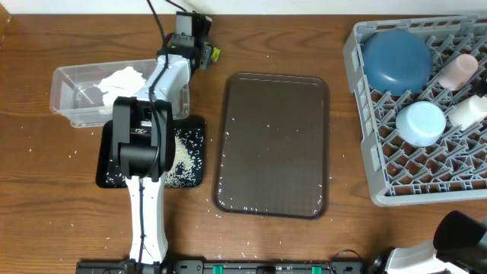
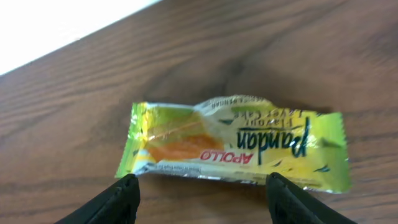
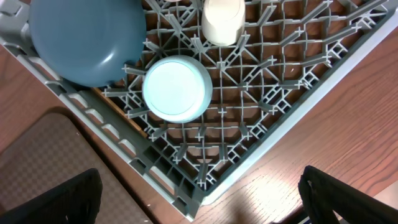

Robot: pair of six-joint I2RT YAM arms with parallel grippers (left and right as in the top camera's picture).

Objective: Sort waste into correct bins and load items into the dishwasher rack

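surface: a brown wooden table (image 1: 46, 190), bare under the left arm's reach. the left claw (image 2: 202, 186) stands wide and empty, low over the wood. the snack wrapper (image 2: 236, 146) lies flat just ahead of its fingertips, crosswise to the claw, touching neither finger. behind the claw and to its left sits the clear tub (image 1: 57, 84) holding tissue (image 1: 122, 80). directly behind it, under the arm, is the black tray-bin (image 1: 196, 122) with rice (image 1: 183, 156). the right claw (image 3: 199, 193) is also wide and empty, above a corner of the grey rack (image 3: 249, 162).

assessment: the wrapper is judged very light, thin, crinkly and slick, and lying flat it offers little edge. recommended hold: across its narrow width near the middle, with the fingers set down on the wood either side so the film buckles up between them. a crimped end is the alternative. risk: it skids ahead of the fingers or slips out once lifted.
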